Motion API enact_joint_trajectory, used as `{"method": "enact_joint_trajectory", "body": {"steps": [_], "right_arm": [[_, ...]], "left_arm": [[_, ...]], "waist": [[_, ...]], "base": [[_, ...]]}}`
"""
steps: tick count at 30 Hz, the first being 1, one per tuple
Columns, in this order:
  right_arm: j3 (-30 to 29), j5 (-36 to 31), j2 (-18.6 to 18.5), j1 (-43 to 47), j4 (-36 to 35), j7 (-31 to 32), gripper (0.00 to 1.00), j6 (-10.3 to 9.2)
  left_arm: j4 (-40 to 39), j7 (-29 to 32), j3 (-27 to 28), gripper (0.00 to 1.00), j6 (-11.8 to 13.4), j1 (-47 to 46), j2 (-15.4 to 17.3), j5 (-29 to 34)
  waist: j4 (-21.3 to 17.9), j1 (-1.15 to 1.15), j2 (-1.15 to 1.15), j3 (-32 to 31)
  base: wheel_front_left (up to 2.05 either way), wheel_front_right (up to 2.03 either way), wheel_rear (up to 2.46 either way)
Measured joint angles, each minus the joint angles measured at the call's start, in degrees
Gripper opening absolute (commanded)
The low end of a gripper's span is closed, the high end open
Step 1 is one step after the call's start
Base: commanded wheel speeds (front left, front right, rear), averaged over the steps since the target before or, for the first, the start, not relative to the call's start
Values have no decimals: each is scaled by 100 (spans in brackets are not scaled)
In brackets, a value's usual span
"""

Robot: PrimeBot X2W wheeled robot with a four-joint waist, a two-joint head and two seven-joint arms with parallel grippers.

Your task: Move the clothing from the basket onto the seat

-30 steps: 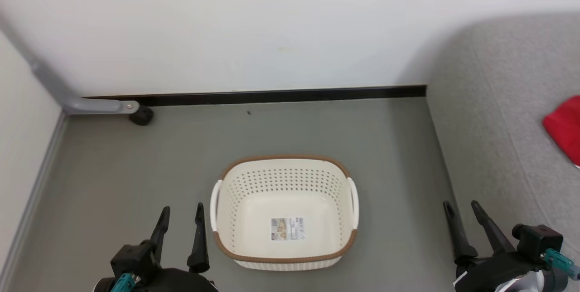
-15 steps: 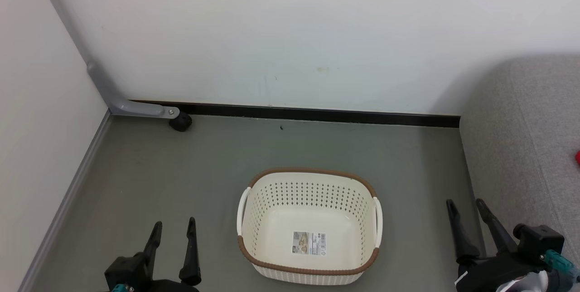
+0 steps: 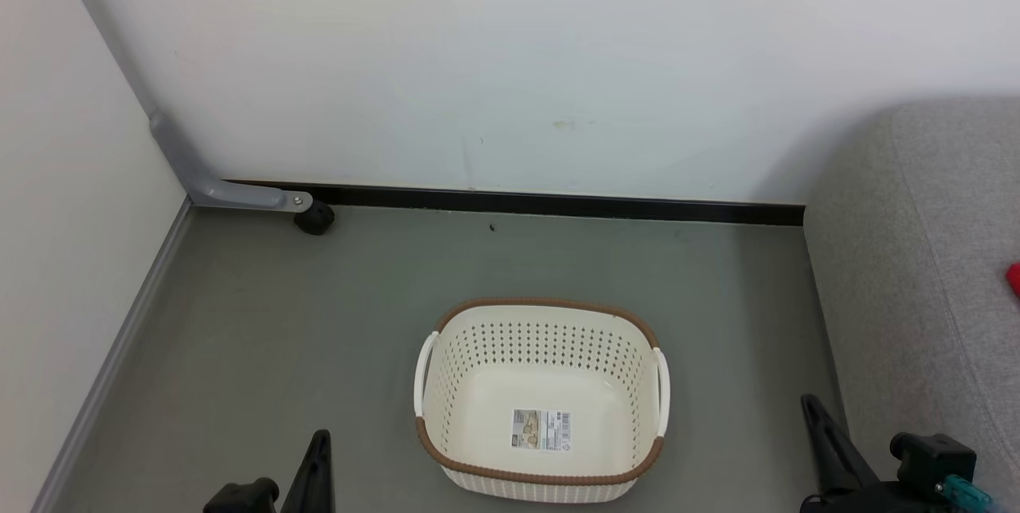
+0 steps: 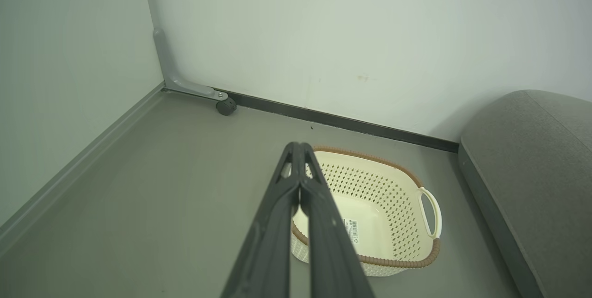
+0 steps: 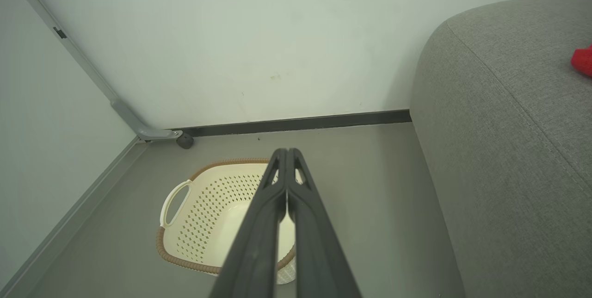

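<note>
The cream basket (image 3: 550, 303) stands on the grey floor with nothing in it but a paper label (image 3: 542, 428). A sliver of red clothing (image 3: 1014, 278) lies on the grey seat (image 3: 908, 258) at the right edge, also visible as clothing (image 5: 583, 59) on the seat (image 5: 508, 103). My left gripper (image 3: 321, 437) is low at the basket's left, and my right gripper (image 3: 809, 401) is between the basket and the seat. Both are shut on nothing: the left wrist view shows the left gripper (image 4: 298, 147) before the basket (image 4: 370, 157), and the right wrist view shows the right gripper (image 5: 283, 152) before it too.
A white wall with a black skirting (image 3: 558, 202) closes the back. A grey bracket with a black caster (image 3: 315, 218) sits in the left corner, beside a second wall (image 3: 72, 218). Open floor (image 3: 319, 314) surrounds the basket.
The camera swung left, pushing the seat and the red clothing toward the right edge. Both grippers went from open to shut and sank lower in the head view.
</note>
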Motion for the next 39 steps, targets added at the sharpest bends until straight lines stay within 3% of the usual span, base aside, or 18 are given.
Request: {"method": "enact_joint_trajectory", "body": {"steps": [39], "right_arm": [[-808,2451,238,-1,-258,825,0,66]], "left_arm": [[-110,804,770,0,-404,-44,-176,-2310]], "waist": [[-325,0,0,40]], "base": [[0,0,0]]}}
